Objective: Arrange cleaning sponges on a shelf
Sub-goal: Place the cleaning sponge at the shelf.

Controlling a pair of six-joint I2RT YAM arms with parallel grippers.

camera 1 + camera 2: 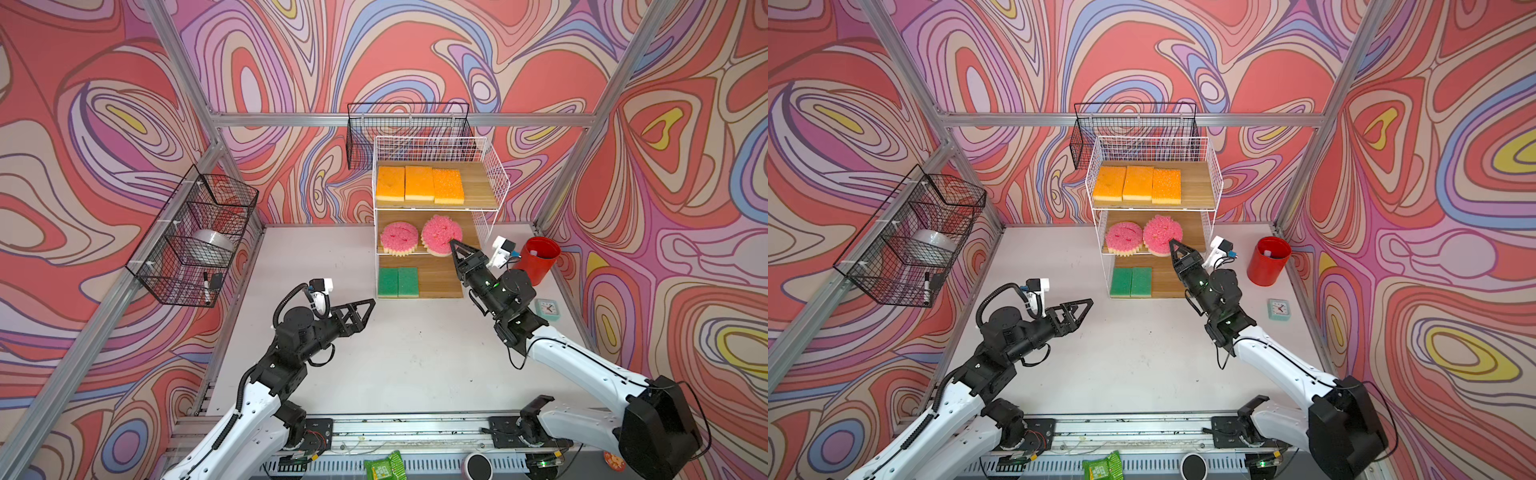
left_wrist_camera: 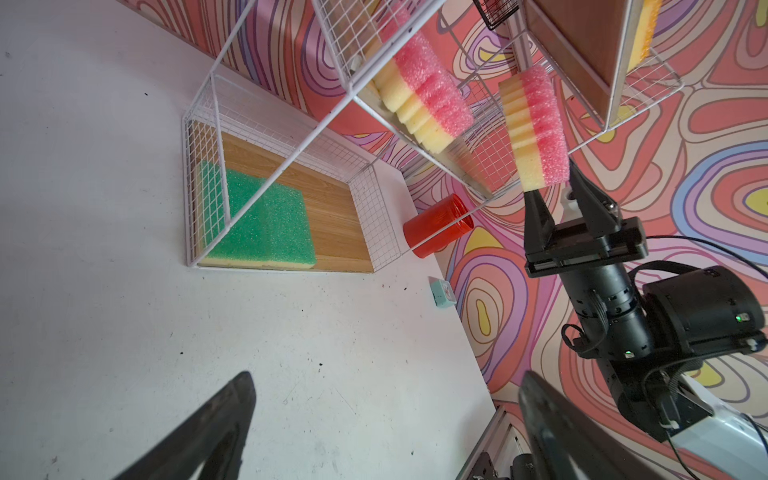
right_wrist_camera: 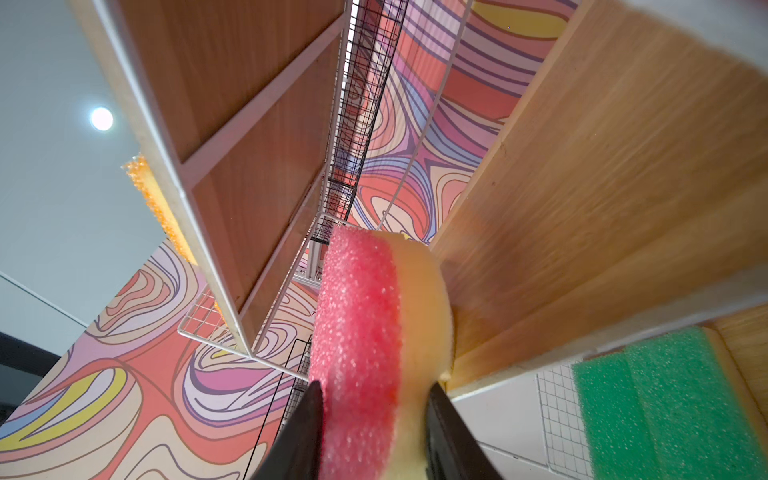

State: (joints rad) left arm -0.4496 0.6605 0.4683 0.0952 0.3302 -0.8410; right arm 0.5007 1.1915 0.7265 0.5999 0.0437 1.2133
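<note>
The white wire shelf (image 1: 494,174) stands at the back of the table. Three orange sponges (image 1: 419,183) lie in a row on its top board, and two green ones (image 1: 398,282) lie on the bottom board. One round pink sponge (image 1: 399,237) lies flat on the middle board. Beside it a second pink sponge (image 1: 440,232) is tilted up, resting on the middle board at its front edge. My right gripper (image 1: 454,243) is shut on its near rim, pink face against one finger and yellow base against the other (image 3: 374,386). My left gripper (image 1: 370,301) hovers open and empty over the table, left of the shelf.
A red cup (image 1: 540,257) and a small mint clock (image 1: 547,309) sit right of the shelf, close to my right arm. Black wire baskets hang on the left wall (image 1: 195,237) and behind the shelf (image 1: 407,124). A green packet (image 1: 384,465) lies at the front rail.
</note>
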